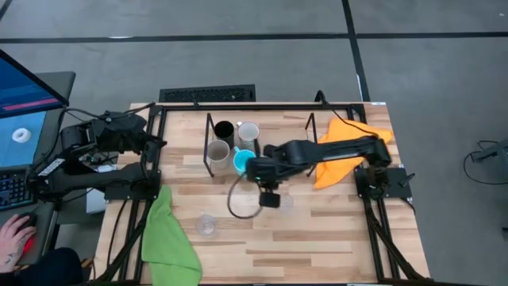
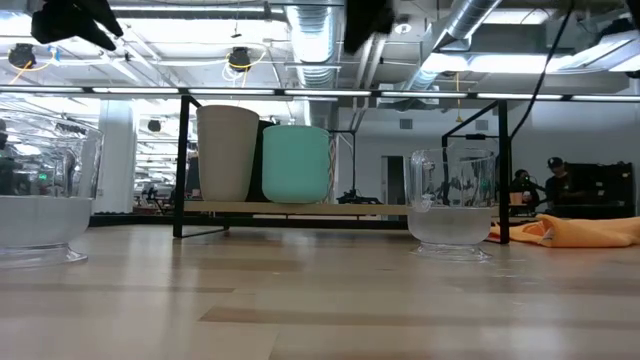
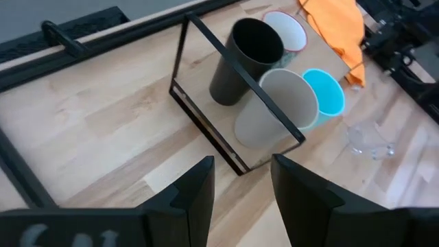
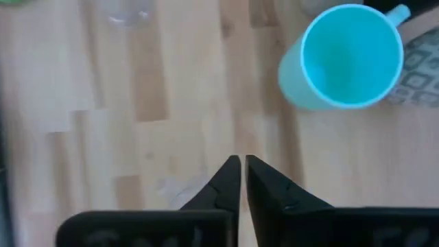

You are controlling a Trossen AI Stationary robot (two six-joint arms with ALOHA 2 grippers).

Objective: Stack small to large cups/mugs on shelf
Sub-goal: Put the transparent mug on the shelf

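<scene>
Gleaming clear glass cup beside smooth cylindrical light blue mug

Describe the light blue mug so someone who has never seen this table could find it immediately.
Start at the shelf, the low black rod rack near the table's far edge in the high view. Four mugs cluster there; the light blue mug is the one nearest the table's middle, just beside the right gripper. It alone is bright turquoise: its neighbours are the grey-beige mug, black mug and white mug.
</scene>
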